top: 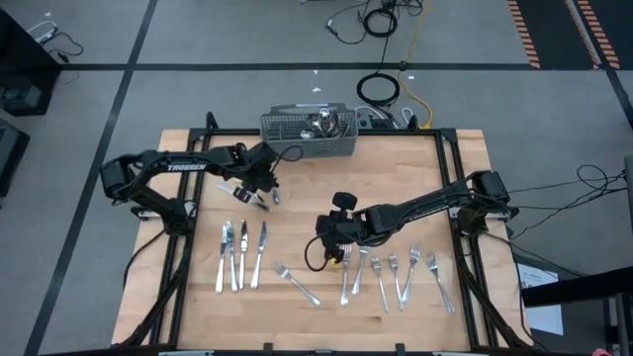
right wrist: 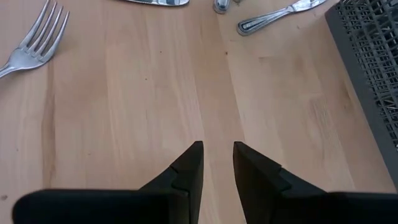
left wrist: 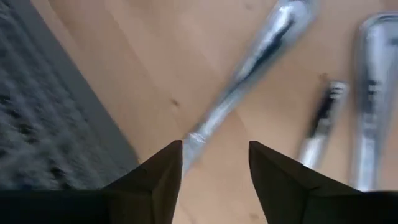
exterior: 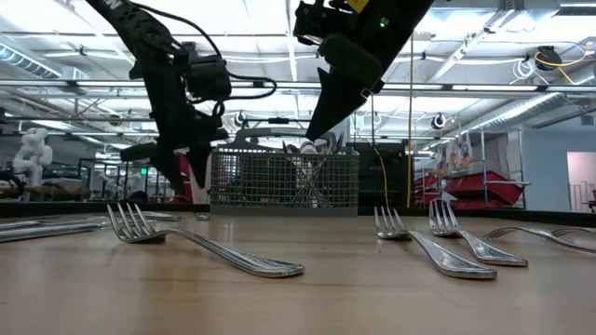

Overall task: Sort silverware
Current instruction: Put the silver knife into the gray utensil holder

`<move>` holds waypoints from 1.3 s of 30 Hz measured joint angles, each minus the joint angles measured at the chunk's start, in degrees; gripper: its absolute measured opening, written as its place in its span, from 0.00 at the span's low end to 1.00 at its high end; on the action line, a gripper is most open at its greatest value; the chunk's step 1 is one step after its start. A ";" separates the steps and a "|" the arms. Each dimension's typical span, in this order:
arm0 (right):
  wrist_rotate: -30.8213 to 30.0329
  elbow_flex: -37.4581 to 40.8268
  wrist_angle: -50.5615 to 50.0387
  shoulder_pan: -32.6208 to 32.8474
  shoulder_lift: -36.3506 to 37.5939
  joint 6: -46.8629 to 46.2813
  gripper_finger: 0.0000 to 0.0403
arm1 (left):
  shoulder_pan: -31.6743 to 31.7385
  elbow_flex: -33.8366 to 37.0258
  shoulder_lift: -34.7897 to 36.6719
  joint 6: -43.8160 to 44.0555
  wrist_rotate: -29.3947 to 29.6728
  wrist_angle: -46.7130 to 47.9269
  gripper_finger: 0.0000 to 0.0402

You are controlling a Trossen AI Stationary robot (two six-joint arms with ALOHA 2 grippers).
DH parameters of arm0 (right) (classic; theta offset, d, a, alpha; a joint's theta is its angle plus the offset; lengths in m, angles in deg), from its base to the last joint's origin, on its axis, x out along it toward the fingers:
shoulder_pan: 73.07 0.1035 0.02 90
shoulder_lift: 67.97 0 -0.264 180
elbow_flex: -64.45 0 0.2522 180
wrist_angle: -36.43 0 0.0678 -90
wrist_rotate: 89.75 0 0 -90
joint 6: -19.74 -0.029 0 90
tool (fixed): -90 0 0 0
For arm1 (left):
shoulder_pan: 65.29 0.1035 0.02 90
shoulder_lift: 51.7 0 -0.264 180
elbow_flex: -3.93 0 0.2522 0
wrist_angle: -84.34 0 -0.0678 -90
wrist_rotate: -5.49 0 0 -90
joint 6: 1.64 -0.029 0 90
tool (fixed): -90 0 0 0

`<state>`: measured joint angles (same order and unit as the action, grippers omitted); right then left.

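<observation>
Wooden table [top: 465,158] with knives [top: 240,255], forks [top: 401,274] and mesh basket [top: 309,133] on it.

Knives [top: 240,254] are laid flat at seven o'clock, forks [top: 396,277] at five; more silverware [top: 321,124] is stood at twelve.

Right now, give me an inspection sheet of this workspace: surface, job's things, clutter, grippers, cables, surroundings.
Surface: wooden table, bare between groups.
Job's things: four knives in a row at left; forks lined up at right; one fork apart between them; more silverware in the basket.
Clutter: nothing seen.
Grippers: left gripper above a knife near the basket, jaws open, holding nothing; right gripper over the forks, jaws slightly apart, empty.
Cables: coil on the floor behind the table.
Surroundings: grey floor, lit workshop beyond.
</observation>
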<state>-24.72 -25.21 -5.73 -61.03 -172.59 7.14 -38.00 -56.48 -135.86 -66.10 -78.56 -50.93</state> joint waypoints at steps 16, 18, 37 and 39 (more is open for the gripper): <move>0.00 0.00 0.33 0.00 0.00 -0.17 0.19 | 1.13 -0.01 -8.35 -10.78 -3.47 -4.09 0.50; 0.00 0.00 0.33 0.00 0.00 -0.17 0.19 | 1.11 -0.18 -9.48 -12.42 -3.31 -4.21 0.50; 1.22 0.02 0.88 0.09 0.00 1.44 0.19 | 3.43 -12.15 -21.08 -18.40 -8.28 3.94 0.27; 2.45 0.02 0.88 0.09 0.00 1.40 0.19 | 3.30 -12.63 -21.31 -17.80 -8.30 4.34 0.18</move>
<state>-22.26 -25.19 -4.85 -60.95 -172.59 8.54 -34.70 -69.12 -157.17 -83.89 -86.86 -46.59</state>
